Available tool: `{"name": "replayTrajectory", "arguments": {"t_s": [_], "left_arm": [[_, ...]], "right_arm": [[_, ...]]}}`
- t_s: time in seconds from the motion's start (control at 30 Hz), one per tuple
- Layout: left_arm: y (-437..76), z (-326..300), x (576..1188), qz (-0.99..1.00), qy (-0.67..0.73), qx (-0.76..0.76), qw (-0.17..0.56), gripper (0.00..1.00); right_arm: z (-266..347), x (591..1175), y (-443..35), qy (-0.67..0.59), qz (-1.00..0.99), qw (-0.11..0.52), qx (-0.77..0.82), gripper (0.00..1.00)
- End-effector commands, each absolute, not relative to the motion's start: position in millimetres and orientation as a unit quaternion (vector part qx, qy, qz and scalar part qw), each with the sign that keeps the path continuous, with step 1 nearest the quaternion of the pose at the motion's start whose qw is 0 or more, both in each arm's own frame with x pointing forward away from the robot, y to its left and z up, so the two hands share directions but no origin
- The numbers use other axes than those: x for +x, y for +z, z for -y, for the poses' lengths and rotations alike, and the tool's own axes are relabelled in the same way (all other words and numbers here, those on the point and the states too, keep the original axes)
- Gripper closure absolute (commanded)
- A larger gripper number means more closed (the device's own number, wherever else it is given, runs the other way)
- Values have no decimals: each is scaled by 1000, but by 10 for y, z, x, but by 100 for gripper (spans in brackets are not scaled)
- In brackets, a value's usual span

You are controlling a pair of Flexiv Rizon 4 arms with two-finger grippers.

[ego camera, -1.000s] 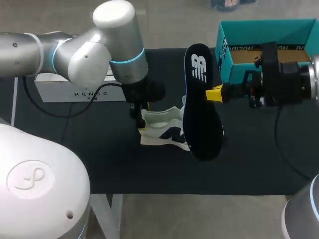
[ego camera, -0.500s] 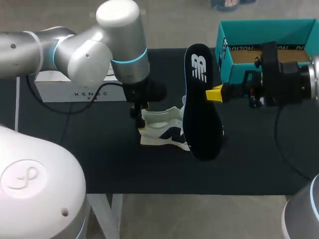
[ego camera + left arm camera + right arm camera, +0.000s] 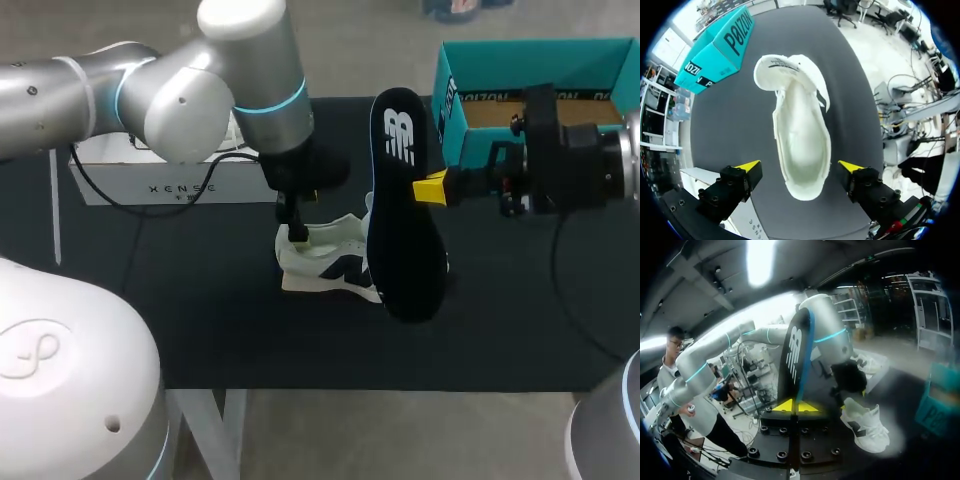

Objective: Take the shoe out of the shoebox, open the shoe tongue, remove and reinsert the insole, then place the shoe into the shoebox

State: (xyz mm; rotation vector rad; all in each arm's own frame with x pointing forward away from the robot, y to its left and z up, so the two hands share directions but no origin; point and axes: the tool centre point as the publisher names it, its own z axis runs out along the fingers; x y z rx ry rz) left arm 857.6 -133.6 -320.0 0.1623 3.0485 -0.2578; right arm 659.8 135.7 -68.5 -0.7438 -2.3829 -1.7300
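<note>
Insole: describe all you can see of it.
The insole is black, thin, with a white logo near one end and a blue edge. It is out of the shoe, lifted over the table, broad face toward the head camera. The right end effector pinches one long edge near the middle. Contact with the shoe: none.

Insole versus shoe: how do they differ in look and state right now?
The insole is black; the shoe is white with dark side markings. The insole is clamped in the right gripper, raised on edge; the shoe sits on the table under the open left gripper, ungripped. Both are outside the shoebox.
</note>
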Motion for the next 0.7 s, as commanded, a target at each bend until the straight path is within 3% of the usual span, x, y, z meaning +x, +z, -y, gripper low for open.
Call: {"name": "replayTrajectory", "arguments": {"t_s": [0.03,0.57,0.6,0.63,0.67,0.7], "left_arm": [[-3280,1569,8727,-995,-82,49,36,0],[-3761,2047,8969,-994,-94,52,30,0],[-3784,2056,8967,-994,-94,54,28,47],[-3798,2063,8960,-993,-97,57,26,70],[-3813,2066,8954,-993,-97,56,25,80],[-3827,2069,8948,-993,-101,58,24,100]], "right_arm": [[-1376,6606,-695,-568,784,52,-246,100],[-1376,6606,-695,-568,784,52,-246,100],[-1376,6606,-695,-568,784,52,-246,100],[-1376,6606,-695,-568,784,52,-246,100],[-1376,6606,-695,-568,784,52,-246,100],[-1376,6606,-695,-568,784,52,-246,100]]}}
